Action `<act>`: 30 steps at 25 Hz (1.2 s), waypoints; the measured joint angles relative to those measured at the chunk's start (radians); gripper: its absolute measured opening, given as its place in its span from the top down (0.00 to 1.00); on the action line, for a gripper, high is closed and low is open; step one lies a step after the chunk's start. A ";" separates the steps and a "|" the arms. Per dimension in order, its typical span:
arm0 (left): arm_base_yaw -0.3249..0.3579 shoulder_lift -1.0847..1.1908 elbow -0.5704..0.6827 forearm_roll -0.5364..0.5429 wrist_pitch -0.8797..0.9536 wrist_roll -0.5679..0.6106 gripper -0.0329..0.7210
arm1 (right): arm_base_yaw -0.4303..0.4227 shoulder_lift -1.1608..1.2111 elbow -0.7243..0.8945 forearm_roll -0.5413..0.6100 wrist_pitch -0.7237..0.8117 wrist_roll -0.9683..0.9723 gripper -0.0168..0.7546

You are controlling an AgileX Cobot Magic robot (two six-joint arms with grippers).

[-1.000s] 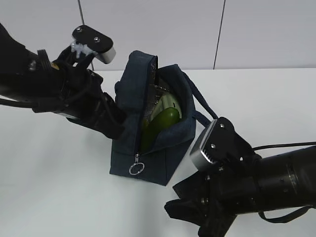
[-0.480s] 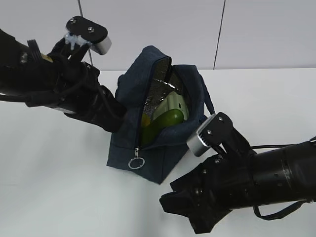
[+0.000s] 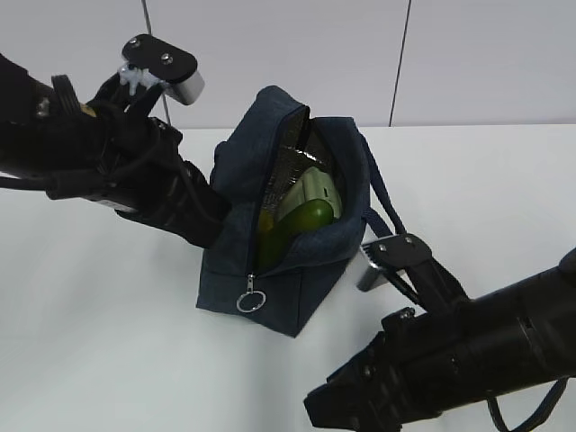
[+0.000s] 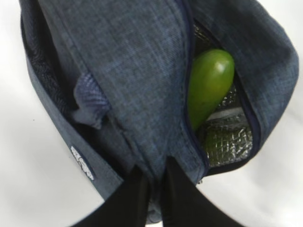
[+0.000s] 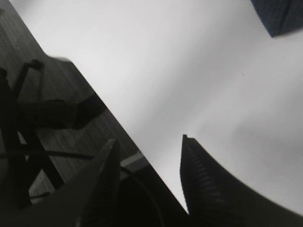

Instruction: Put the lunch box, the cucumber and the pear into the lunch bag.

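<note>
Pinching lunch bag (image 4: 142, 85) fabric, frame centre: left gripper (image 4: 154, 189) pressed together on zipper edge. Right gripper (image 5: 149, 184) spread, empty. Fabric soft, floppy; grip beside zipper.

My lunch bag (image 3: 243, 189) is dark navy heathered fabric with quilted silver lining; inside I see a glossy green cucumber (image 4: 208, 85) and pale sage lunch box (image 3: 310, 191). The desk (image 3: 108, 306) is white.
</note>
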 joint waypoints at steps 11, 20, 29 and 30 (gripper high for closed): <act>0.000 0.000 0.000 0.000 0.010 0.000 0.95 | 0.000 0.000 0.000 -0.379 -0.169 0.363 0.54; 0.000 0.000 0.000 -0.004 0.014 0.000 0.95 | 0.000 0.000 0.000 -0.475 -0.259 0.433 0.54; 0.000 0.000 0.000 -0.007 0.016 0.000 0.95 | 0.000 0.000 0.000 -0.941 -0.261 0.862 0.54; 0.000 0.000 0.000 -0.007 0.016 0.000 0.95 | 0.000 0.000 0.000 -1.012 -0.261 0.923 0.54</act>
